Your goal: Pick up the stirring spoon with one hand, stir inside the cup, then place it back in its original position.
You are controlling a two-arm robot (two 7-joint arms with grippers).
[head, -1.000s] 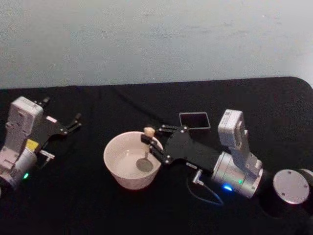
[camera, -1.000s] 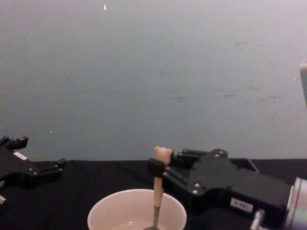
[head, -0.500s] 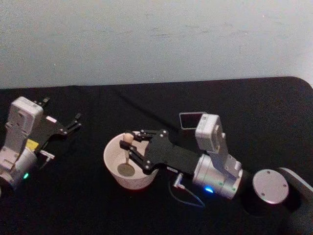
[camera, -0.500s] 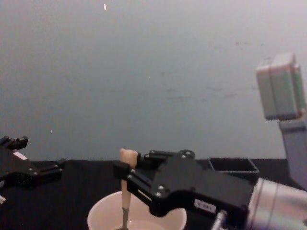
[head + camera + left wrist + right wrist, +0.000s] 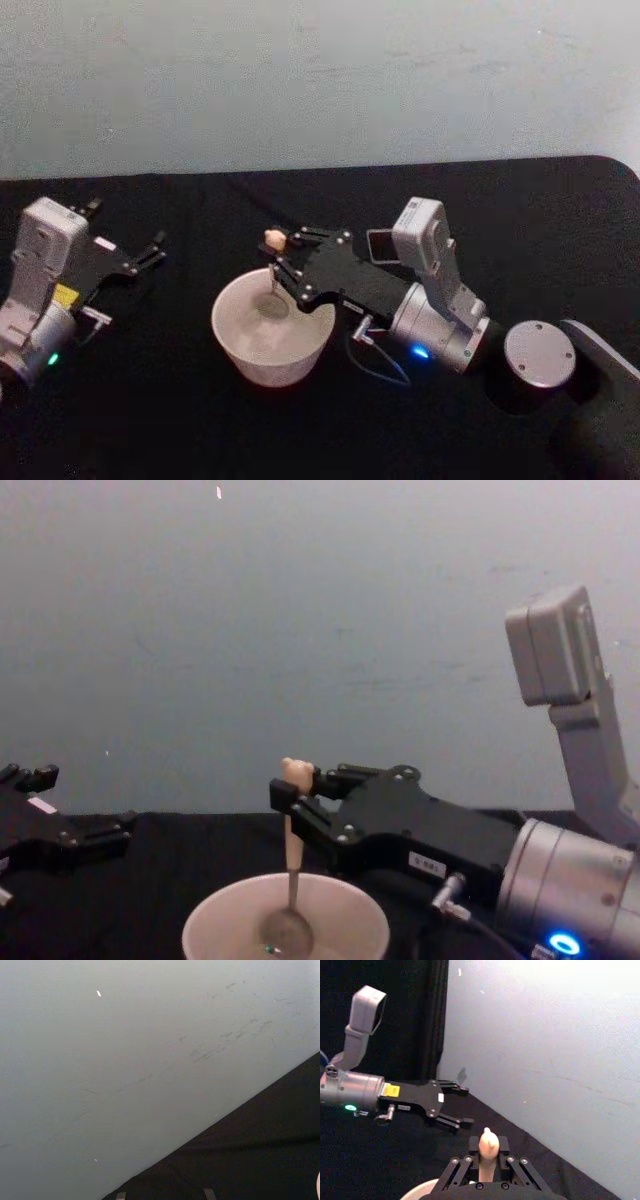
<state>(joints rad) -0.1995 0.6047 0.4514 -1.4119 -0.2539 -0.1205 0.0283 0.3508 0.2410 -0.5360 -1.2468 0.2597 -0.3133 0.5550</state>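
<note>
Picking up is done and stirring is judged under way: the slim cream bear-knobbed stirring spoon (image 5: 292,855) is clenched near its top by the black angular right hand (image 5: 288,798). It is held upright, bowl end inside the wide cream-white cup (image 5: 205,928), where nothing else can be made out. Its return, likely to the dark grey square holder (image 5: 381,244) behind and to the right of the cup, is left; the black left hand (image 5: 146,254) is parked well left of the cup, fingers spread.
</note>
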